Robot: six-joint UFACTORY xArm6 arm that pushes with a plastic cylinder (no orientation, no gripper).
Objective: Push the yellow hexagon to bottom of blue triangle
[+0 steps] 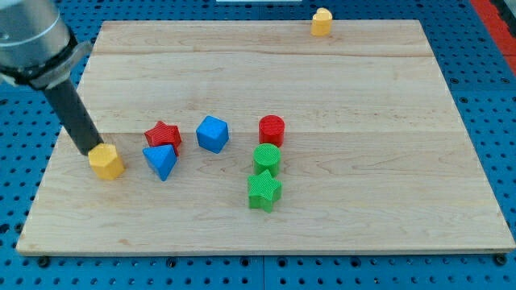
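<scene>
The yellow hexagon [106,161] lies on the wooden board at the view's left. The blue triangle [161,160] lies just to its right, a short gap apart, at about the same height. My tip [87,151] is the lower end of the dark rod; it touches the hexagon's upper-left edge. The rod rises from there toward the view's top left.
A red star [164,134] touches the blue triangle's upper side. A blue cube-like block [213,134], a red cylinder [272,130], a green cylinder [267,158] and a green star [264,190] lie mid-board. A yellow block [322,22] sits at the top edge.
</scene>
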